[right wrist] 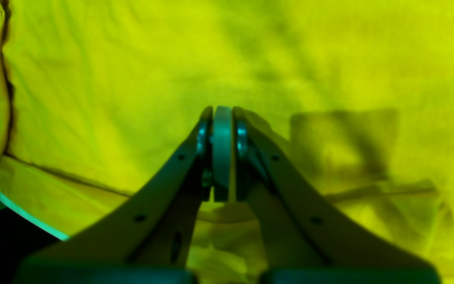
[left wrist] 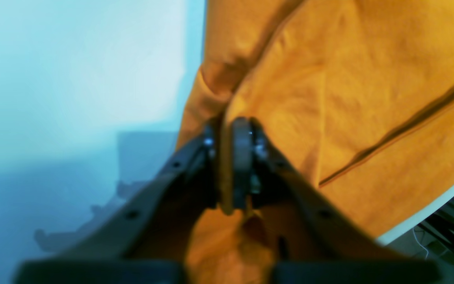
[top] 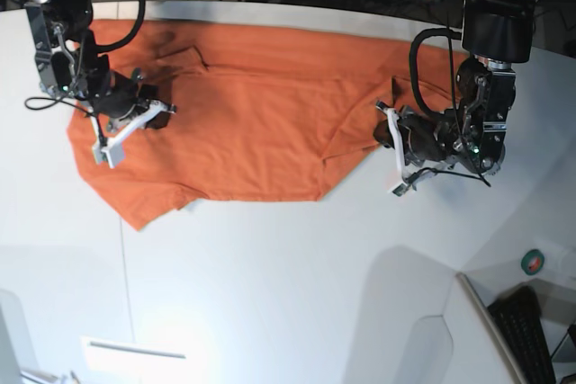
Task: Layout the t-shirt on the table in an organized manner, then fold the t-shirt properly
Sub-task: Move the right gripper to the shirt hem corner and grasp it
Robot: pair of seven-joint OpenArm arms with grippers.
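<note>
We are laying out the t-shirt [top: 252, 123]. Our left end effector [left wrist: 233, 165] is clenched on the cloth edge between its pads; our right end effector [right wrist: 222, 154] looks shut but empty, with cloth directly beneath it. Beyond both, the shirt spreads across the bench [top: 288, 285]. Next we should pull outward to flatten it.

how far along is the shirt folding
Early. The bright orange cloth t-shirt lies mostly spread on the white tabletop, though still rumpled along its edges. The left claw is closed on cloth; the right is shut but empty. No fold shows yet; all folding remains.
</note>
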